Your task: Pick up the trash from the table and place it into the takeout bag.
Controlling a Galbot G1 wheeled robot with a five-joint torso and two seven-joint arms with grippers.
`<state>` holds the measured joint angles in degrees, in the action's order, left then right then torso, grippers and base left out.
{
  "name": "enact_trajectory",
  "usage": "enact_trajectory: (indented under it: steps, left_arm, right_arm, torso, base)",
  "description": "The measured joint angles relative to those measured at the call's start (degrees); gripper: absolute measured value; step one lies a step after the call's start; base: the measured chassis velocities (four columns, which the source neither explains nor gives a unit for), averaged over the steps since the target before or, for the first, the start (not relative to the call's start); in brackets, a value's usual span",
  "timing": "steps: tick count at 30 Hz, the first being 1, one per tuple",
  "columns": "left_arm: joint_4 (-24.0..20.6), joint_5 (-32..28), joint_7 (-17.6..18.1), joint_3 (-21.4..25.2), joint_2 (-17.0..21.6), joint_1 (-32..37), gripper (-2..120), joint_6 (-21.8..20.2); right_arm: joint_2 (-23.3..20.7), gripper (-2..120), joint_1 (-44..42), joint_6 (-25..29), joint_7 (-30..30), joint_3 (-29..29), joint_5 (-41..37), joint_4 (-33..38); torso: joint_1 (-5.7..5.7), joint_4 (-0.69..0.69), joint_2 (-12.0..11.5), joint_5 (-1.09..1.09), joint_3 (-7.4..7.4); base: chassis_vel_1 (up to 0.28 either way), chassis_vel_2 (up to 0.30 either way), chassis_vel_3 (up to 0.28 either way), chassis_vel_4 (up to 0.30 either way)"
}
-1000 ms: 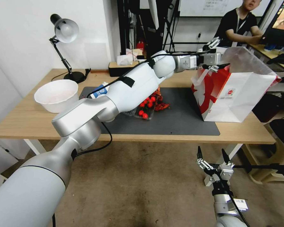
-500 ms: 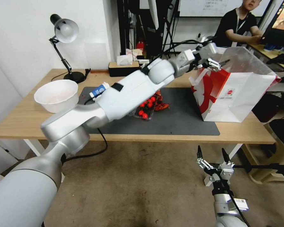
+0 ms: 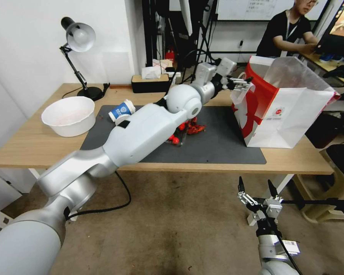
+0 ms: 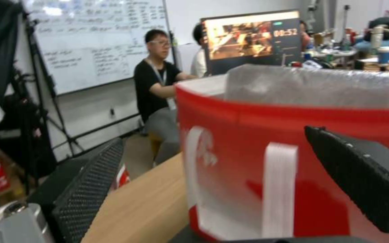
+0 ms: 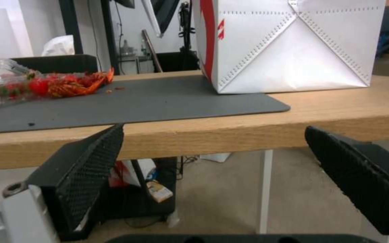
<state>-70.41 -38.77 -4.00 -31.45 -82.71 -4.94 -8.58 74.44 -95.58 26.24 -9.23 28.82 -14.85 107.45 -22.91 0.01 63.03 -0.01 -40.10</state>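
White wall (image 3: 26, 57), brown floor (image 3: 172, 229)

Light-wood table (image 3: 38, 147) under grey mat (image 3: 218, 147)

My takeout bag (image 3: 290, 114) stands upright and open at the right end of the table (image 3: 38, 147), white with a red side panel and small red logo. A blue-and-white paper cup (image 3: 121, 111) lies tipped on the grey mat.

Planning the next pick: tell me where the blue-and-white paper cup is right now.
In the head view the paper cup lies tipped on its side at the far left part of the dark mat, between the white bowl and the left arm.
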Motion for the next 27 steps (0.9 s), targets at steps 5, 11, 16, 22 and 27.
enact_trajectory:
  steps: [5,11,16,22,27]
  left_arm:
    - [-7.2,-8.7,7.2,5.0,2.3,5.7,100,-7.6]
    - [-14.9,-4.0,18.9,10.9,7.2,15.1,100,-7.9]
    - [-17.8,0.7,41.9,11.2,7.1,18.6,100,-12.7]
    - [-20.6,0.8,51.8,13.8,7.8,21.5,100,-16.2]
    - [-23.1,1.0,51.2,15.9,11.3,25.0,100,-16.2]
  right_arm:
    - [0.0,100,0.2,0.0,0.0,-0.1,0.0,-0.3]
    - [-0.1,100,0.2,0.1,0.1,-0.2,0.0,-0.5]
    - [-0.1,100,0.3,0.0,-0.1,-0.4,0.2,-0.6]
    - [-0.4,100,-0.3,0.0,-0.1,-0.2,0.3,-0.3]
    - [-0.7,100,-0.3,0.0,-0.1,-0.3,0.3,-0.2]
  torso:
    - [0.0,-0.02,0.0,0.0,0.0]
    - [0.0,0.0,0.0,0.0,0.0]
    - [0.0,-0.02,0.0,0.01,0.0]
    - [0.0,-0.02,0.0,0.01,0.0]
    - [0.0,-0.01,0.0,0.0,0.0]
  base:
    - [0.0,0.0,0.0,0.0]
    - [0.0,0.0,0.0,0.0]
    - [0.0,0.0,0.0,0.0]
    - [0.0,0.0,0.0,0.0]
    - [0.0,0.0,0.0,0.0]
